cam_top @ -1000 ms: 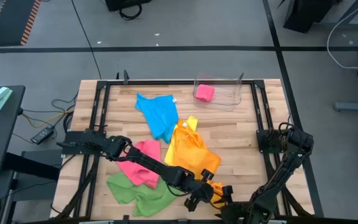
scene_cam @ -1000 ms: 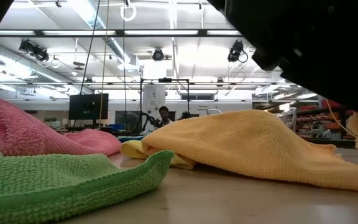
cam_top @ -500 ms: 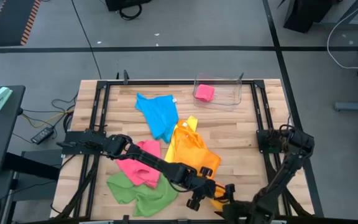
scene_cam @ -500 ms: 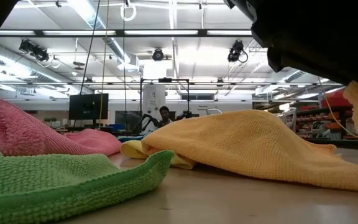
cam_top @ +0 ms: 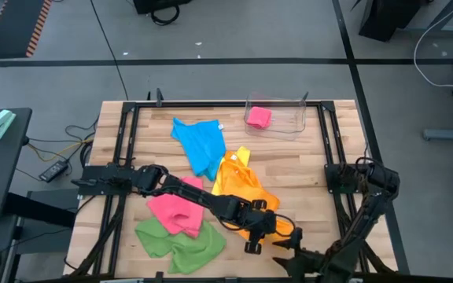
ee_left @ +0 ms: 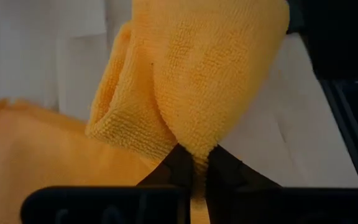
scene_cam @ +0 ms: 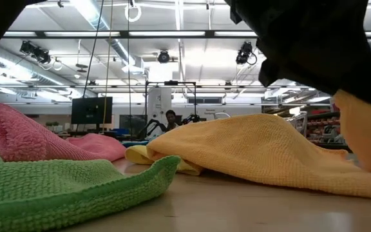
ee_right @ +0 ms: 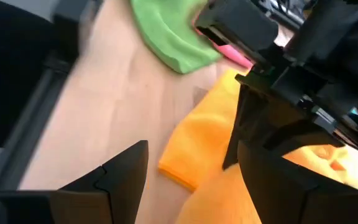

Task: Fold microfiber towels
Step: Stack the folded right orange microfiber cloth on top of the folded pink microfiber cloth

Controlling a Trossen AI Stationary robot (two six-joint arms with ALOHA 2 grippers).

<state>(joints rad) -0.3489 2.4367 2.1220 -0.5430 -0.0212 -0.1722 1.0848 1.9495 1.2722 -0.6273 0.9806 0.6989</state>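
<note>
The orange microfiber towel point(cam_top: 238, 191) lies crumpled at the table's middle, and its near right corner is lifted by my left gripper point(cam_top: 280, 233), which is shut on it. My right gripper point(ee_right: 194, 180) stands open just near of that spot, close to the table's near edge. The orange corner point(ee_right: 188, 152) shows between its fingers; whether they touch it I cannot tell. A pink towel point(cam_top: 175, 211) and a green towel point(cam_top: 175, 240) lie left of the orange one. A blue towel point(cam_top: 200, 143) lies farther back. A yellow towel point(cam_top: 242, 155) peeks out from under the orange one. My left gripper pinches a folded-over bunch of the orange towel's corner point(ee_left: 194, 149) between its two fingers point(ee_left: 178, 167). The fingers slant down from the table's left. The pinched bunch is raised off the table, while the rest of the towel point(scene_cam: 263, 148) lies on the wood.
A clear plastic bin point(cam_top: 278, 118) holding a pink folded cloth point(cam_top: 259, 117) stands at the far right. Black frame rails point(cam_top: 333, 149) run along the table's sides. Bare wood lies right of the orange towel and along the near edge.
My left gripper has moved slightly toward the table's far side and a little up, rolling as it went, still shut on the orange corner. That corner has been drawn slightly toward the far side and lifted off the wood; the towel's main heap has stayed where it was.
</note>
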